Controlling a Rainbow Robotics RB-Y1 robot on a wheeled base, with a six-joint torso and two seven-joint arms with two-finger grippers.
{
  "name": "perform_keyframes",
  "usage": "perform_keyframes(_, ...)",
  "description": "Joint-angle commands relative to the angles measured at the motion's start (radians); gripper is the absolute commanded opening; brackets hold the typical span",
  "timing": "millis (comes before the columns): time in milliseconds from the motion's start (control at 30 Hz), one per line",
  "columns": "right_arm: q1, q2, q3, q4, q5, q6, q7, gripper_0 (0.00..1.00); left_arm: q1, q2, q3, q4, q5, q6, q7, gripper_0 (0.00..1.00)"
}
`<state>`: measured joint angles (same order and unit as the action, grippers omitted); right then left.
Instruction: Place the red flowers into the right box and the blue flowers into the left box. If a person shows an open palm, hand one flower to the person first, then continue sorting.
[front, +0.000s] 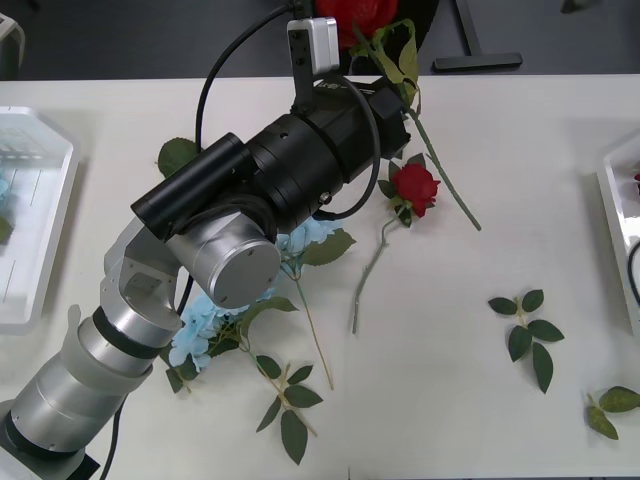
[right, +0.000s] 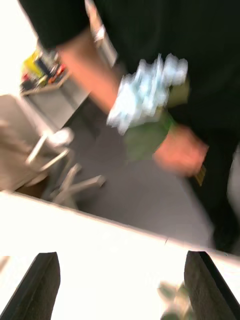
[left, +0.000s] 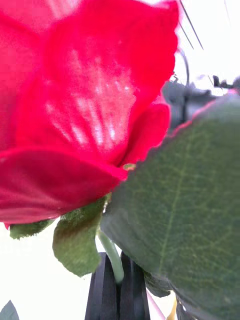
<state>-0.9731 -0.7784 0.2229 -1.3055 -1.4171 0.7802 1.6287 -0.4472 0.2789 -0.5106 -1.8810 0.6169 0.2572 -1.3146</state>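
White table (front: 500, 180) | left box (front: 40, 250): blue flower (front: 3, 190) | left tool (left: 117, 292): rose (left: 75, 100)

Left arm is reaching forward across the table; left gripper (left: 118, 287) fingers are pressing together on a stem. Right gripper (right: 120, 285) fingers are standing spread apart.

You won't find any readable text, label, brand, number or sign on anything here; nothing carries lettering you could make out.
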Motion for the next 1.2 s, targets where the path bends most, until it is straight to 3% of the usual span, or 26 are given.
perform_keyframes(33,0.099,-0.156,0.003,-0.020,-0.151,0.102,0.157,0.72,-0.039,-0.024,-0.016,-0.021,-0.009,-0.015,0.068,0.00)
perform_keyframes(333,0.243,-0.303,0.003,-0.020,-0.468,0.413,0.608,0.72,-0.039,-0.024,-0.016,-0.021,-0.009,-0.015,0.068,0.00)
perform_keyframes(633,0.281,-0.349,0.003,-0.023,-0.640,0.657,0.907,0.73,-0.039,-0.024,-0.016,-0.021,-0.009,-0.015,0.068,0.00)
perform_keyframes(833,0.376,-0.351,0.000,-0.118,-0.727,0.669,0.950,0.74,-0.039,-0.024,-0.016,-0.021,-0.009,-0.015,0.068,0.00)
perform_keyframes(1200,0.539,-0.282,-0.019,-0.319,-0.697,0.510,0.936,0.76,-0.039,-0.024,-0.016,-0.021,-0.009,-0.015,0.068,0.00)
